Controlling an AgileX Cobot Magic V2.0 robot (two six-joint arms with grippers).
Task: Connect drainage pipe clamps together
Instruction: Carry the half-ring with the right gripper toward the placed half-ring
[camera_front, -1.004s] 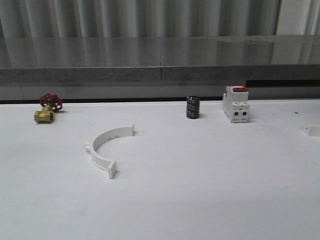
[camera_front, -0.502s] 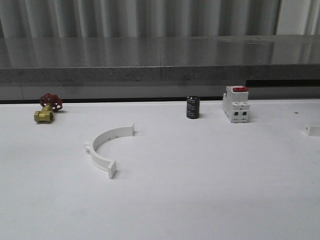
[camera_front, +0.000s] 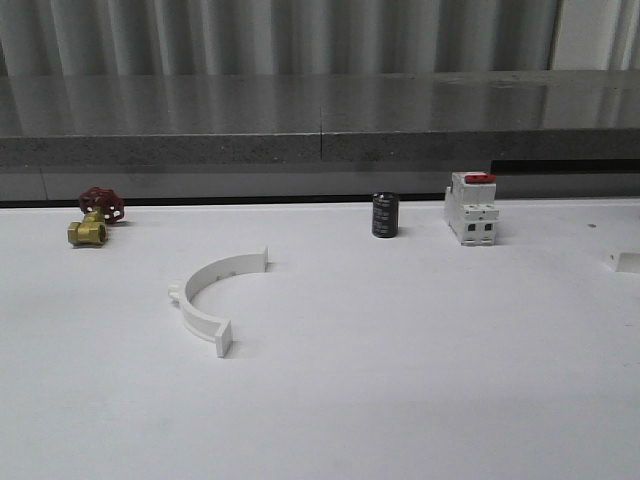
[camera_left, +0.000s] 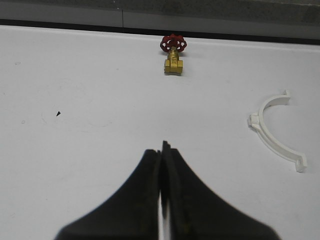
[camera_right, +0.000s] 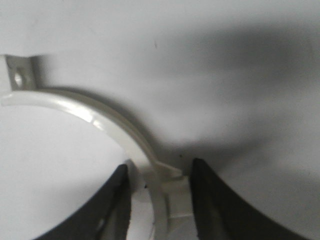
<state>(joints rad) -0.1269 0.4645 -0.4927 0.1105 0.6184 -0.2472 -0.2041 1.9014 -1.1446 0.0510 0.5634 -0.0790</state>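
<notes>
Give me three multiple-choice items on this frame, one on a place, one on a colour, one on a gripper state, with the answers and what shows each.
1. Where does the black cylinder stand?
A. left of the white switch
B. right of the white switch
C. inside the clamp half

2. What colour is the brass valve's handwheel?
A. blue
B. red
C. green

3. How is the left gripper?
A. wide open
B. shut on the valve
C. shut on nothing

Answers:
1. A: in the front view it stands just left of the white switch.
2. B: the brass valve has a red wheel on top.
3. C: the left gripper has its fingers pressed together over bare table, away from the clamp half.
</notes>
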